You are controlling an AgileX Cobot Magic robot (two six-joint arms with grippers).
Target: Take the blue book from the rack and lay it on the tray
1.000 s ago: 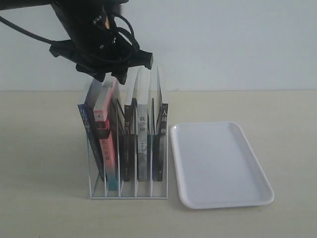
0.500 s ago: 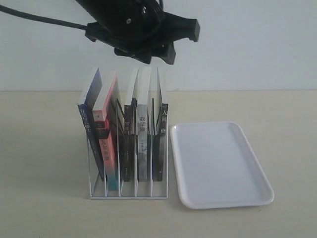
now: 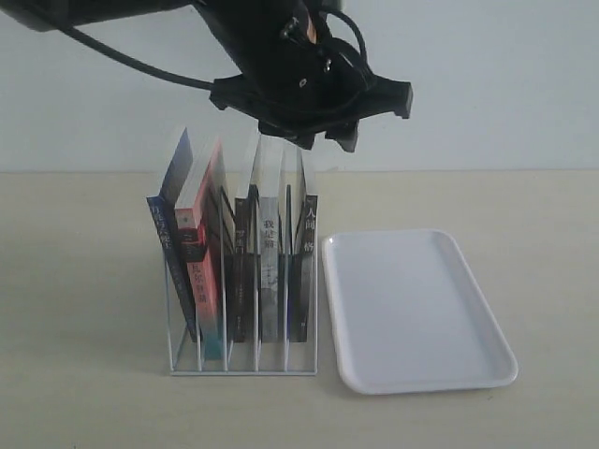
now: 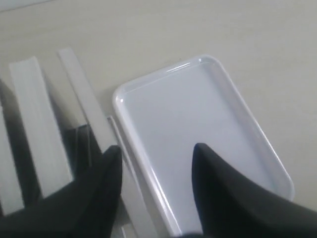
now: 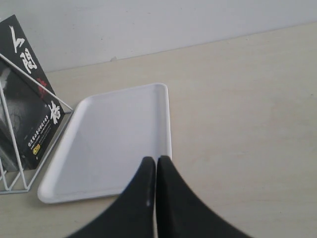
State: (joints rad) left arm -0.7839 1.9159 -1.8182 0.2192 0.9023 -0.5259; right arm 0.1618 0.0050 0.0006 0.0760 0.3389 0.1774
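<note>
The blue book point(image 3: 167, 245) leans in the leftmost slot of the white wire rack point(image 3: 241, 367), next to a pink-red-spined book point(image 3: 201, 281). The white tray point(image 3: 416, 309) lies flat just right of the rack. My left gripper point(image 3: 326, 142) hangs open above the rack's right end, nothing between its fingers. In the left wrist view that gripper point(image 4: 157, 151) looks down on the tray point(image 4: 198, 114) and the page edges of the right-hand books point(image 4: 34, 124). My right gripper point(image 5: 156, 159) is shut and empty near the tray's point(image 5: 114, 139) edge; the exterior view does not show it.
Two black-spined books point(image 3: 271, 271) with a grey-spined one between them fill the rack's right slots; the outermost black cover point(image 5: 25, 99) shows behind the rack wires point(image 5: 15, 163) in the right wrist view. Beige tabletop point(image 3: 84, 299) surrounds everything, with a pale wall behind.
My left gripper has moved right, from above the blue and pink-red books to above the rack's right end. The books, rack and tray have not moved.
</note>
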